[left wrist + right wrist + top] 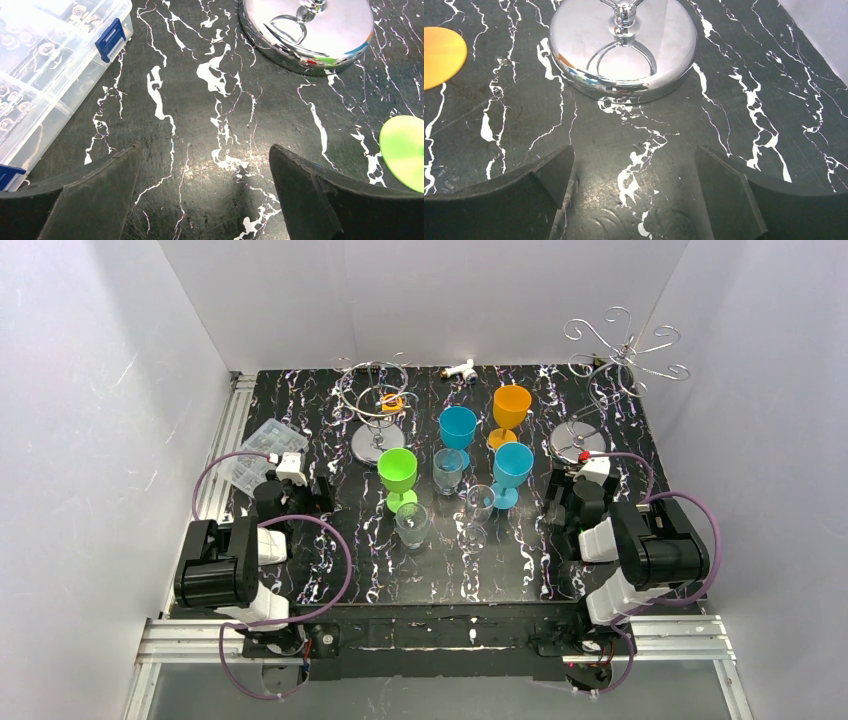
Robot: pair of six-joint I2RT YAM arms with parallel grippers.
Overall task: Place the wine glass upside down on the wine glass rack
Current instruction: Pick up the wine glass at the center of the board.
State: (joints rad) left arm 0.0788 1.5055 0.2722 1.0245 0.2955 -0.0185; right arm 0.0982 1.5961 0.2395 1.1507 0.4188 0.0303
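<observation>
Wine glass [478,505], the clear stemmed one, stands upright approx mid-tabletop [510,575], w/ two more clear ones & four coloured goblets close round it. Can't tell which the task means; I judge it's this one, nearest my right side. Wine glass rack [620,355] is at 2 o'clock on the tabletop, its base at 12 o'clock just ahead of my right fingers [729,200]. Those are spread wide, nothing btwn them. Left fingers [90,195] are likewise wide & empty, w/ the shorter loop stand [307,35] at 1 o'clock.

Step in hand, I judge: reach & grasp, not yet begun. To do it well: take the stem, not the bowl, firm but gentle. Lift clear of the neighbours before flipping, then slide the foot into a scroll arm.

Containers: plastic box [50,65] at 10 o'clock of my left fingers, lid looks shut w/ blue latches. It holds small metal parts, too blurred to name. Glasses look empty.
</observation>
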